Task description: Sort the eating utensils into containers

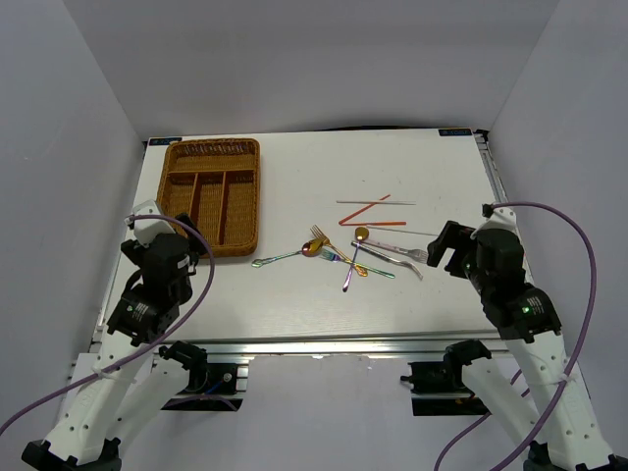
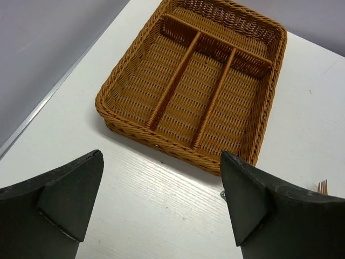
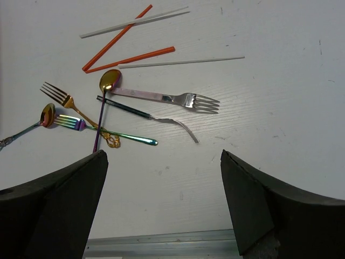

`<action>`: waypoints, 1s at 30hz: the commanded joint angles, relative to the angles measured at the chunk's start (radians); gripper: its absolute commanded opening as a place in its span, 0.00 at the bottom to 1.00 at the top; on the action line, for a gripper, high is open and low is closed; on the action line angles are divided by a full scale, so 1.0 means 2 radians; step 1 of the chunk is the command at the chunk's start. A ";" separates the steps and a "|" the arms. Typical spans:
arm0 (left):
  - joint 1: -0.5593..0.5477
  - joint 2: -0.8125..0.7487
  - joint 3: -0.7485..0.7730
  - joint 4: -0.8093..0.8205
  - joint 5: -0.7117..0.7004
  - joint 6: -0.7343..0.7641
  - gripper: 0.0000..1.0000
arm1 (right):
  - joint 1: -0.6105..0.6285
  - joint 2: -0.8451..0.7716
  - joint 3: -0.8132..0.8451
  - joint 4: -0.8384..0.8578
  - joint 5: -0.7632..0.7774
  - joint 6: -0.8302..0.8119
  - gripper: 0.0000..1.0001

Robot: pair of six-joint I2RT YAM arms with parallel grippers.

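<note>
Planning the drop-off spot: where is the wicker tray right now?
Top view: the wicker tray sits on the table's far left, directly ahead of the open left pincer, with the forks and spoons lying to its right.

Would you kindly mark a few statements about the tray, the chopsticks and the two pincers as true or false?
1. The tray has nothing in it. True.
2. The left pincer holds a fork. False: it is open and holds nothing.
3. Two red chopsticks lie on the table. True.
4. The right pincer is shut on a spoon. False: it is open and holds nothing.
</note>
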 commanded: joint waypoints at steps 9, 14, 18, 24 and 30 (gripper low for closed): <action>-0.002 0.005 -0.007 0.010 0.010 0.003 0.98 | 0.003 -0.011 -0.005 0.021 0.004 0.016 0.89; -0.002 0.018 -0.008 0.014 0.024 0.005 0.98 | 0.003 -0.010 -0.017 0.032 -0.013 0.024 0.89; -0.002 0.018 -0.016 0.023 0.045 0.012 0.98 | 0.003 0.000 -0.018 0.022 -0.014 0.024 0.89; -0.002 0.059 -0.020 0.054 0.153 0.039 0.98 | 0.003 0.013 -0.033 0.025 -0.024 0.021 0.89; -0.014 0.196 0.005 0.060 0.271 0.067 0.93 | 0.003 0.036 -0.031 0.024 -0.056 0.016 0.89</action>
